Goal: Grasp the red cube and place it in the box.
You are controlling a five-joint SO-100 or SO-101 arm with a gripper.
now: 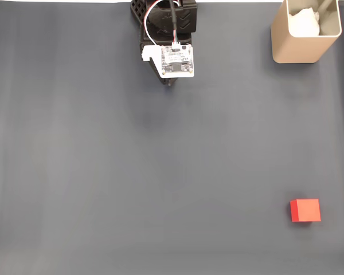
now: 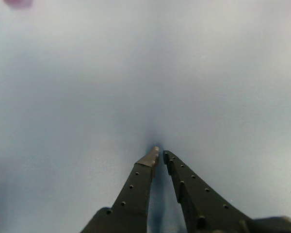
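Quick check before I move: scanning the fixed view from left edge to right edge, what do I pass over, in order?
The arm with its white circuit board at the top, then the box in the top corner with a white wad inside, then the red cube low down. The cube and the box overlap partly in horizontal position.

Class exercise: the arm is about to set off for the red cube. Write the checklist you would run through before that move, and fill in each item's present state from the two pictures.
1. Red cube lies flat and alone on the mat in the fixed view, nothing beside it: ok.
2. Gripper holds nothing in the wrist view: ok.
3. Jaws wide enough to take the cube: not ok, the tips are nearly together.
4. Mat between arm and cube free of other things: ok.
5. Box upright with its mouth open: ok.
6. Room in the box for the cube: cannot tell, a white wad already sits inside.
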